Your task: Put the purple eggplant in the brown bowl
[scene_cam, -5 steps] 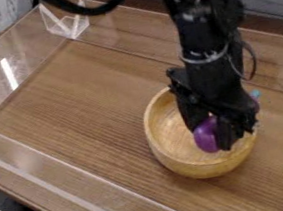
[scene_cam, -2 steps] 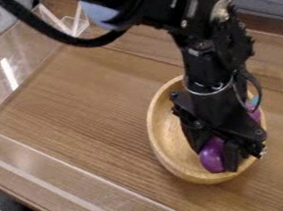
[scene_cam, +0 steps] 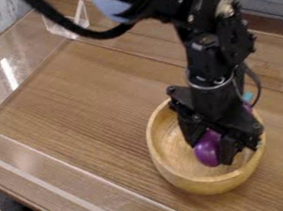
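Since the earlier frame, the brown bowl (scene_cam: 214, 157) had slid toward the near edge of the bench (scene_cam: 90, 105), and the arm above it had shifted. From the left, clear walls rimmed the wooden surface, leaving broad open room on the left and centre. One bowl sat at the right, close to the near wall. One purple eggplant (scene_cam: 209, 147) hung inside the bowl, over its floor, with the gripper's (scene_cam: 220, 144) jaws clamped on it, pointing down.
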`<action>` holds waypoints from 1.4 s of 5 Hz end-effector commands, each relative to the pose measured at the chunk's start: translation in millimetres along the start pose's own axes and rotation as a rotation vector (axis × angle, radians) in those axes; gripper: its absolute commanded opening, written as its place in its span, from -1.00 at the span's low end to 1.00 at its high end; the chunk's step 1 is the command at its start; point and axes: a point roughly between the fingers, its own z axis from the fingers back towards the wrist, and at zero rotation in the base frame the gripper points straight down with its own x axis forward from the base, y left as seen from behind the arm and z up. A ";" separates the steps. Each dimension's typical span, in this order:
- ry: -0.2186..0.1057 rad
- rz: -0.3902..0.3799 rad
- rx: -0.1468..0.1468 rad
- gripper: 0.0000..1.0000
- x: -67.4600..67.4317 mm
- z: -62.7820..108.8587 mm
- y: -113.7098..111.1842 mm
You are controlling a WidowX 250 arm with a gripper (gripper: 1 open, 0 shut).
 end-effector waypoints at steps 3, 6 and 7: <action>-0.065 0.160 0.035 -1.00 30.5 -0.8 -1.8; -0.049 0.133 0.039 1.00 27.9 15.3 -13.8; -0.039 0.061 0.030 -1.00 25.6 20.7 -19.1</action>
